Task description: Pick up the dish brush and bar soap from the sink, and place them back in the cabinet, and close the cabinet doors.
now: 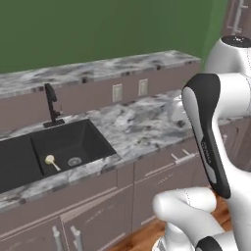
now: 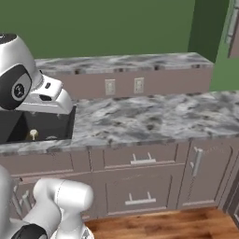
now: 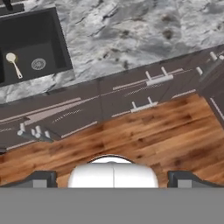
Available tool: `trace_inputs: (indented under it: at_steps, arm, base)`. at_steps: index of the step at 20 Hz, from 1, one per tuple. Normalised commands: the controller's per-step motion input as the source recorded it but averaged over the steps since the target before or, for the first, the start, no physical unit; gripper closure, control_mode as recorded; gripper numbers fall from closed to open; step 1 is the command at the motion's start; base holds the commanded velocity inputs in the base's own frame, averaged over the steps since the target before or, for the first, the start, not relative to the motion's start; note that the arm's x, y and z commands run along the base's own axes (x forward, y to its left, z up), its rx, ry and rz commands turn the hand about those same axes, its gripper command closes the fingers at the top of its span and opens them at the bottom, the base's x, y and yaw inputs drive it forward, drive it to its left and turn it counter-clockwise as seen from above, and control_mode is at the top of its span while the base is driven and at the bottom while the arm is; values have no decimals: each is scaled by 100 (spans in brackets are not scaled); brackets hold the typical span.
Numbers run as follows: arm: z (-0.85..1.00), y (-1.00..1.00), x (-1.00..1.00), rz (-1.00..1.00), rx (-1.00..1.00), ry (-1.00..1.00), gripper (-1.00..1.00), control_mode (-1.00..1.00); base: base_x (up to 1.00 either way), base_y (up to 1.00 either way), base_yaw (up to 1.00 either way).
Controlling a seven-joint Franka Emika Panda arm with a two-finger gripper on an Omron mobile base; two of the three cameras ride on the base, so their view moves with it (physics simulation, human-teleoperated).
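A: Where is the brush?
B: The dish brush [image 1: 50, 161] lies on the floor of the black sink [image 1: 19, 162], left of the round drain [image 1: 74, 161].
A: And the pincer?
B: The gripper [image 3: 113, 178] hangs above the wooden floor [image 3: 166, 135], jaws spread wide, holding nothing.

Grey marble counter [image 1: 142, 125], wall outlets [image 1: 117, 92], drawers w/ silver handles [image 2: 140, 161], wood floor [image 3: 166, 135].

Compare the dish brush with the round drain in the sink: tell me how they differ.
The dish brush is pale cream-yellow; the drain is grey metal. The brush is long, a thin straight handle ending in a rounded head; the drain is a plain round disc. The brush lies loose on the floor of the sink; the drain sits set into it. Both are small and lie side by side, apart.
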Motion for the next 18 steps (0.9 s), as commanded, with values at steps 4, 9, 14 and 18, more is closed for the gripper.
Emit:
trace_inputs:
  at_steps: [4, 9, 14, 18]
  arm:
    - [0, 0, 0, 0, 0, 0, -100, 100]
    - [0, 0, 0, 0, 0, 0, -100, 100]
    - [0, 0, 0, 0, 0, 0, -100, 100]
    - [0, 0, 0, 0, 0, 0, -100, 100]
  base:
    - [64, 65, 12]
    - [26, 86, 11]
    - [0, 75, 15]
    - [25, 14, 26]
